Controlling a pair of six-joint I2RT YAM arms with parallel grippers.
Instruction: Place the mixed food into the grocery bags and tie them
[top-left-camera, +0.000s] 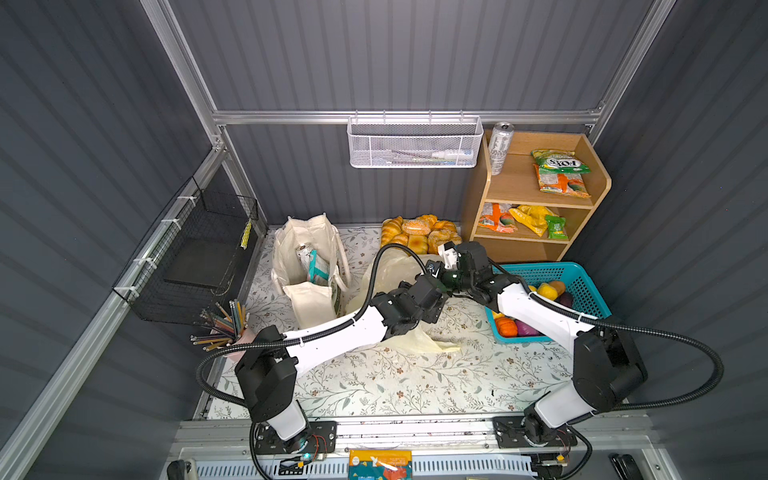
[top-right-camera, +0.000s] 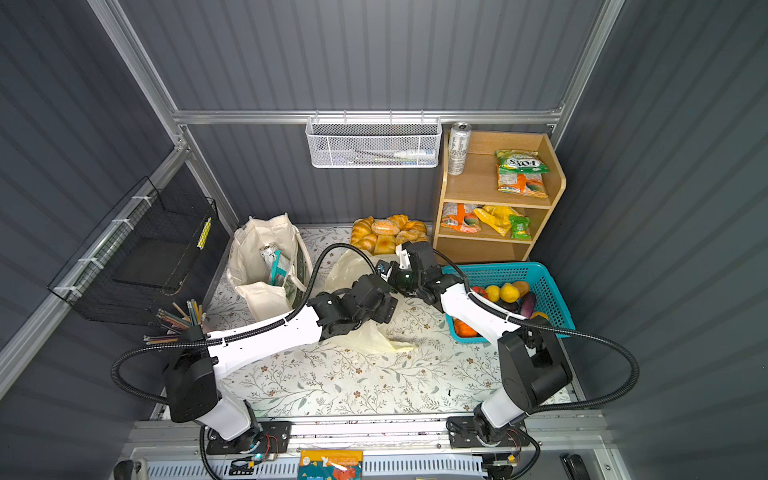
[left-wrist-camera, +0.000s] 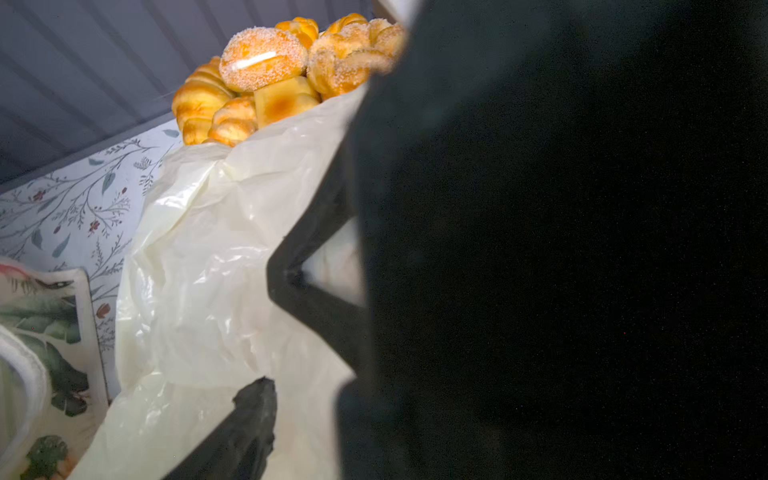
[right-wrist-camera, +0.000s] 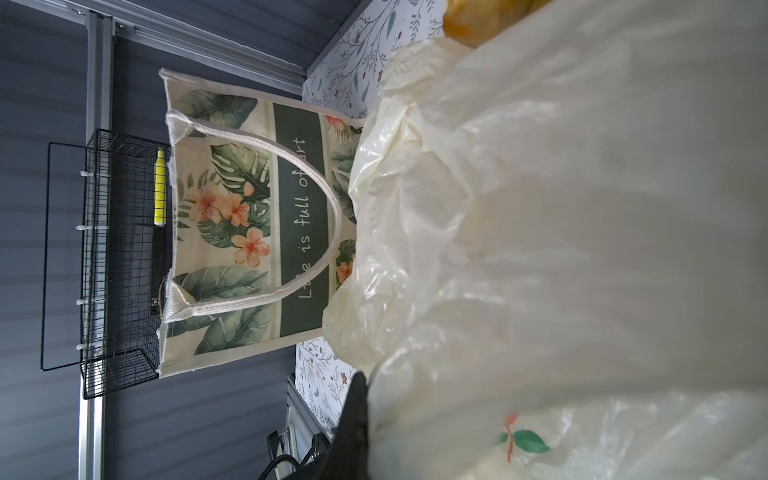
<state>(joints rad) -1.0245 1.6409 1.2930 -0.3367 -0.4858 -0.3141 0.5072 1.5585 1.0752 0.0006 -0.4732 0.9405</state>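
The pale-yellow plastic bag (top-left-camera: 419, 338) lies crumpled at mid-table under both arms, and it fills the wrist views (left-wrist-camera: 199, 270) (right-wrist-camera: 540, 208). My right gripper (top-left-camera: 451, 276) (right-wrist-camera: 368, 386) is shut on a fold of its film. My left gripper (top-left-camera: 432, 270) (left-wrist-camera: 316, 399) stands open beside it with film between its jaws; one finger is hidden behind the right arm. The cream tote (top-left-camera: 307, 266) (right-wrist-camera: 232, 224) stands upright to the left, holding a white can (top-left-camera: 305, 253) and a teal packet (top-left-camera: 318, 268). Toy fruits, among them a lemon (top-left-camera: 546, 291), lie in the teal basket (top-left-camera: 582, 274).
A pile of pastries (top-left-camera: 419, 237) sits by the back wall. The wooden shelf (top-left-camera: 594, 187) at back right holds a second can (top-left-camera: 500, 147) and snack packets. A pencil cup (top-left-camera: 226, 328) and a black wire basket (top-left-camera: 195, 257) are on the left.
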